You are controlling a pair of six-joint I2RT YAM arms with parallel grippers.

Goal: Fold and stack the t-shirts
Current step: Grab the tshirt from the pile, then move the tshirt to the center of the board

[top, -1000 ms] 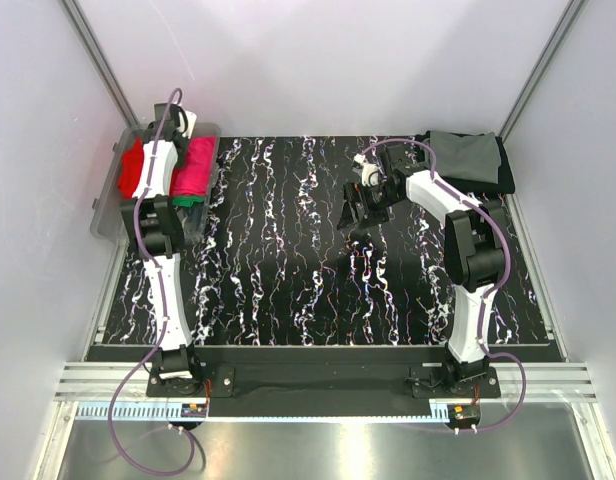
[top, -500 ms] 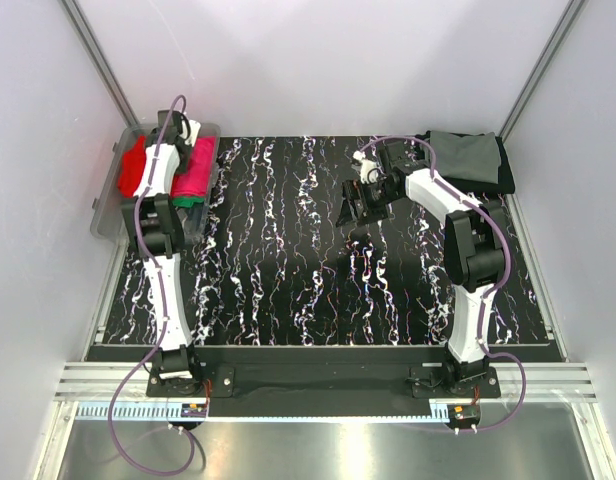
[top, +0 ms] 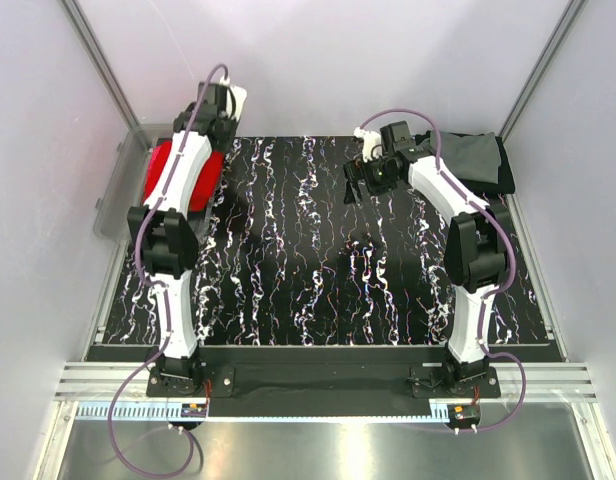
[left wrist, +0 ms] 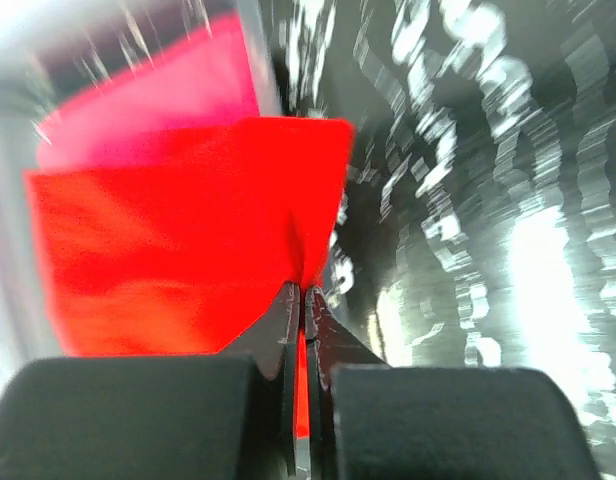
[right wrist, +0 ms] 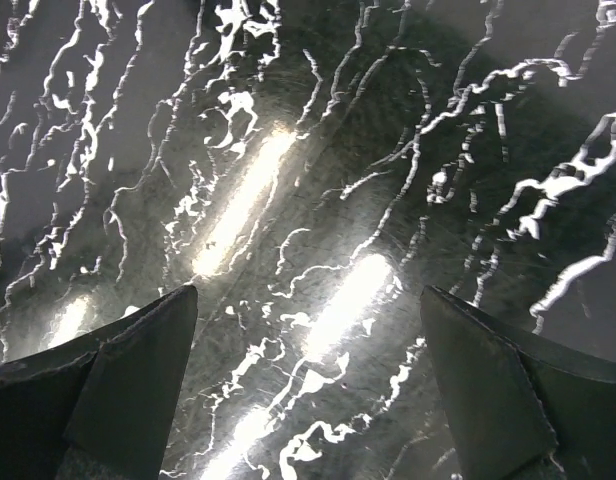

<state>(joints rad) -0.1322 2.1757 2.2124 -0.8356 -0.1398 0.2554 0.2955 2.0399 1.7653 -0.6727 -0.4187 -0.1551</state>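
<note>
My left gripper (left wrist: pixel 305 290) is shut on an edge of the bright red t-shirt (left wrist: pixel 178 240) and holds it up over the bin. In the top view the red t-shirt (top: pixel 166 168) hangs under my raised left arm, which hides the jaws. A magenta-pink t-shirt (left wrist: pixel 158 105) lies behind the red one. A grey t-shirt (top: pixel 466 152) lies folded on a black t-shirt (top: pixel 504 170) at the table's back right corner. My right gripper (top: pixel 354 188) is open and empty above the bare marbled table (right wrist: pixel 318 180), left of that pile; it also shows in the right wrist view (right wrist: pixel 308 292).
The clear plastic bin (top: pixel 118 185) stands on the table's back left corner. The black marbled table top (top: pixel 318 280) spans the middle. Grey walls close in behind and on both sides.
My left arm has risen out of the bin and swung back and right, lifting the red t-shirt. My right gripper has moved a little toward the back of the table.
</note>
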